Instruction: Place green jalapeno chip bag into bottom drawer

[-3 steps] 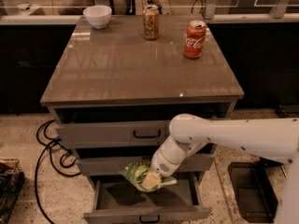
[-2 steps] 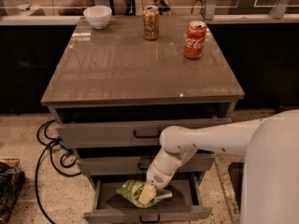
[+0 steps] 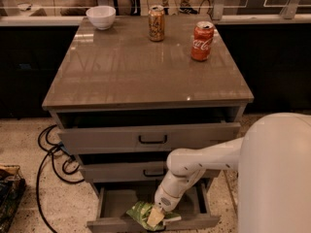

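The task looks nearly done. The green jalapeno chip bag point(image 3: 141, 211) hangs low over the open bottom drawer point(image 3: 114, 203), at its near front edge, and the gripper point(image 3: 155, 217) is clamped on its right end. Release and withdrawal remain. Since the earlier frame, arm and bag have sunk lower.

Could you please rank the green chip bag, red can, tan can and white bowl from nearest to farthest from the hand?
The hand is low over the open bottom drawer.
1. Green chip bag, at the hand, over the drawer's front edge.
2. Red can, tabletop right.
3. Tan can, back centre.
4. White bowl, back left corner.
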You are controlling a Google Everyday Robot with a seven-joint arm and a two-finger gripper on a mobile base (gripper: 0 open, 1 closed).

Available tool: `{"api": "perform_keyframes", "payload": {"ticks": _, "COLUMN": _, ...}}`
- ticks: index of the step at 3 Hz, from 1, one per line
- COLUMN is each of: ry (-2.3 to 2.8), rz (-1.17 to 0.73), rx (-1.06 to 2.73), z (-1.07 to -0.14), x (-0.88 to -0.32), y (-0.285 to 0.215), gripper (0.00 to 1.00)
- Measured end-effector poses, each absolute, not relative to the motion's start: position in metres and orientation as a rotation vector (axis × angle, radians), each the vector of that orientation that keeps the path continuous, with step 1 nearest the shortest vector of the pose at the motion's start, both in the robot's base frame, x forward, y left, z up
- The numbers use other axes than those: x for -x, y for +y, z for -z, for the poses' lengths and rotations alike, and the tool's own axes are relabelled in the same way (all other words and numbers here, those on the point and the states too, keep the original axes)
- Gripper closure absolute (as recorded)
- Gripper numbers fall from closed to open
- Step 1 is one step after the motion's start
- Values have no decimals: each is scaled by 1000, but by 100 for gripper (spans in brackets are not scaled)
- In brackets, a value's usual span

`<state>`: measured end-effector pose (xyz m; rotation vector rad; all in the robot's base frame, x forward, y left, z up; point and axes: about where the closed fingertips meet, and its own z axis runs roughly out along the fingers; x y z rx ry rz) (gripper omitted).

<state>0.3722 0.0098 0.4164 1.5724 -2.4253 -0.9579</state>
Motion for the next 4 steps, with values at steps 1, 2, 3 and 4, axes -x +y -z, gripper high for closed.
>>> {"api": "perform_keyframes", "payload": {"ticks": 1, "ry": -2581, "rz": 845, "rx": -1550, "z": -398, "x": -358, "y": 3, "gripper": 100}}
{"api": "perform_keyframes", "payload": {"ticks": 2, "ry": -2686, "rz": 718, "rx": -1512, "z": -389, "x": -349, "y": -2, "gripper": 100}}
{"api": "perform_keyframes", "payload": {"ticks": 3, "ry": -2791, "rz": 605, "rx": -1471, "z": -379, "x": -362, "y": -3, "gripper": 100}}
{"api": "perform_keyframes", "payload": {"ticks": 4, "ry": -3010, "rz": 568, "rx": -1445, "z": -375, "x": -422, "y": 5, "gripper": 100}}
